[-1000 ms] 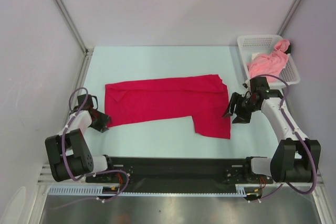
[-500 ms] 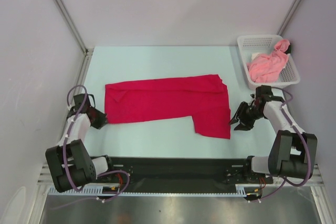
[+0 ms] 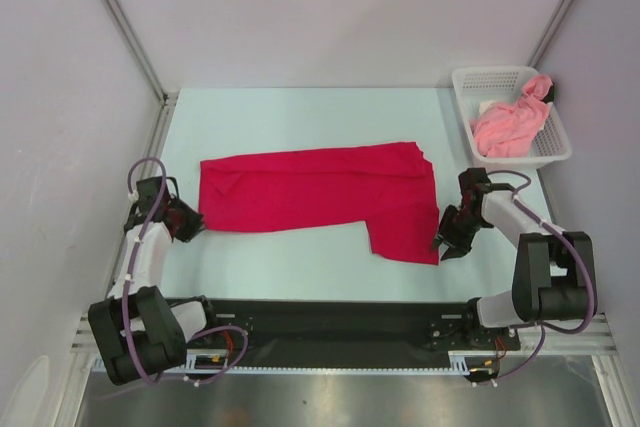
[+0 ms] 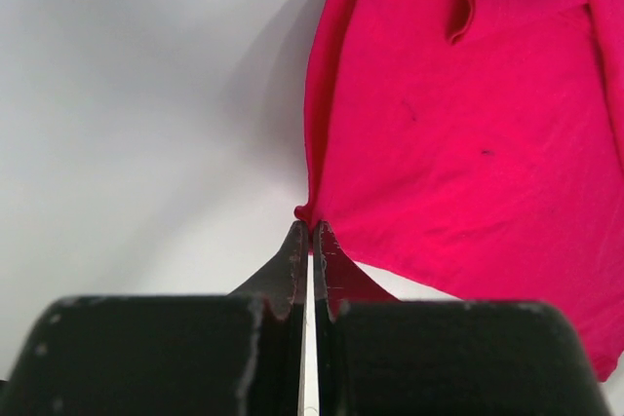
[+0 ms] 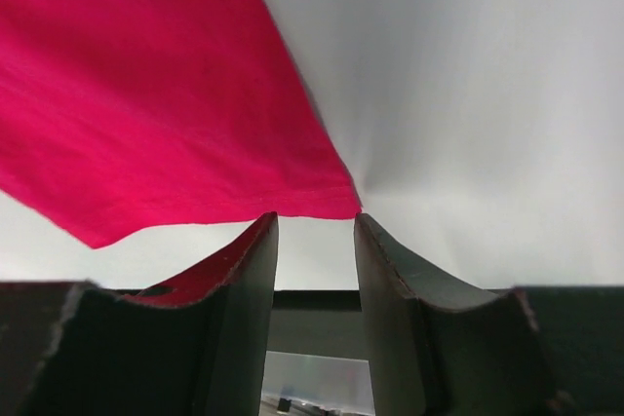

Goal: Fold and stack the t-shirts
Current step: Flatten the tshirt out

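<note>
Pinching near-left corner of crimson t-shirt (image 3: 310, 192) in clenched left hand (image 4: 309, 233), poised at its near-right corner with released right hand (image 5: 314, 226), open desk (image 3: 300, 117) off every shirt edge.

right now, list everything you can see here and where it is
red shirt: 1, crimson, spread flat mid-table
pink shirt: 1, salmon pink, bunched in the basket
basket: 1, white mesh, far right corner of the table
table: 1, pale, under everything
left arm: 1, white and black, near left
right arm: 1, white and black, near right
left fingers: 1 pair, black, shut on the red shirt's left near corner
right fingers: 1 pair, black, open at the red shirt's right near corner
</note>
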